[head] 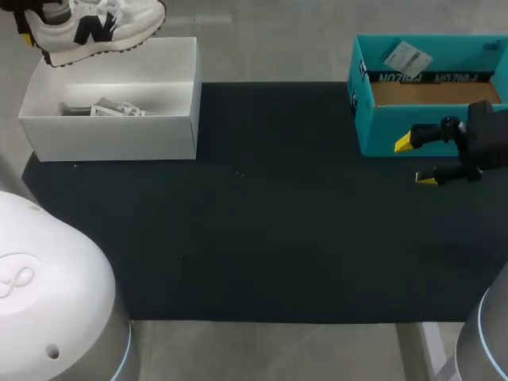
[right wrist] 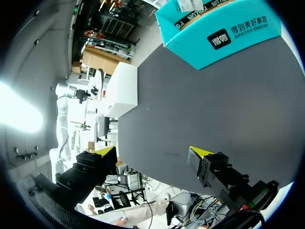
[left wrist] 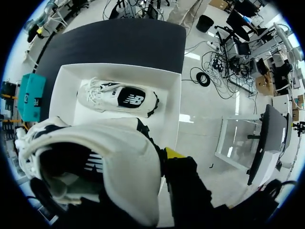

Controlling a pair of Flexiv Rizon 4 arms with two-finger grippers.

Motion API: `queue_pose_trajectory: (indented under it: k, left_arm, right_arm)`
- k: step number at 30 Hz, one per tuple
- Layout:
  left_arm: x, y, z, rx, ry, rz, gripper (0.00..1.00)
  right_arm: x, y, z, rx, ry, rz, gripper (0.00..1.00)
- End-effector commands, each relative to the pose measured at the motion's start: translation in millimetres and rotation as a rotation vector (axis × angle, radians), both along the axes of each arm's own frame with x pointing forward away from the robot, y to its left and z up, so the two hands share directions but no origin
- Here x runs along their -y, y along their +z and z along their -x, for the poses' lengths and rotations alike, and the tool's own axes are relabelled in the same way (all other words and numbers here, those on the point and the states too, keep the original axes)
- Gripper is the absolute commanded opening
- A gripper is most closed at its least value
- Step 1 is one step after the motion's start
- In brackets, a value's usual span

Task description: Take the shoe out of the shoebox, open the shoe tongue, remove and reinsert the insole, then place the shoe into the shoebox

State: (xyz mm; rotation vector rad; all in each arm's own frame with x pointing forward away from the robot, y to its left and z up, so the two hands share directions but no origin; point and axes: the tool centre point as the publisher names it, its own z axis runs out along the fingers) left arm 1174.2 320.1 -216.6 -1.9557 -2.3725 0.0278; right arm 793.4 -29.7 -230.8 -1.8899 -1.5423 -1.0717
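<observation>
Observed shoe (head: 95, 24) clamped in left gripper (left wrist: 143, 167), raised above far-left shoebox (head: 111, 135); right gripper (head: 415, 161) spread apart, empty, at right. Recommend lowering shoe into that box, then letting go.

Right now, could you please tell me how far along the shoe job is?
Done: the sneaker is lifted out of the white shoebox. In hand: it hangs above the box in the left jaws; right jaws are open, empty. Left: only reboxing.
</observation>
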Motion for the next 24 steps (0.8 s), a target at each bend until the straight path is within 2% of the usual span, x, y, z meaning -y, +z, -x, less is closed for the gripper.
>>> queue_pose_trajectory:
  k: [1,4,6,12,14,24]
  left_arm:
    - [-3.8,-0.9,-2.3,0.019,-0.165,0.026,0.00]
    - [-3.8,-9.0,-5.9,0.101,-0.177,0.006,0.00]
    - [-5.1,-12.3,-8.5,0.123,-0.217,0.034,0.00]
    - [-8.5,-16.3,-17.2,0.174,-0.364,-0.067,0.00]
    - [-8.7,-16.4,-16.3,0.132,-0.365,-0.098,0.00]
    - [-8.7,-16.4,-16.3,0.132,-0.365,-0.098,0.00]
  right_arm:
    - [-1.1,0.1,0.2,-0.002,-0.002,0.003,1.00]
    - [-1.1,0.1,0.2,-0.002,-0.002,0.003,1.00]
    - [-1.1,0.1,0.2,-0.002,-0.002,0.003,1.00]
    - [-1.1,0.1,0.2,-0.002,-0.002,0.003,1.00]
    - [-1.1,0.1,0.2,-0.002,-0.002,0.003,1.00]
    - [-1.1,0.1,0.2,-0.002,-0.002,0.003,1.00]
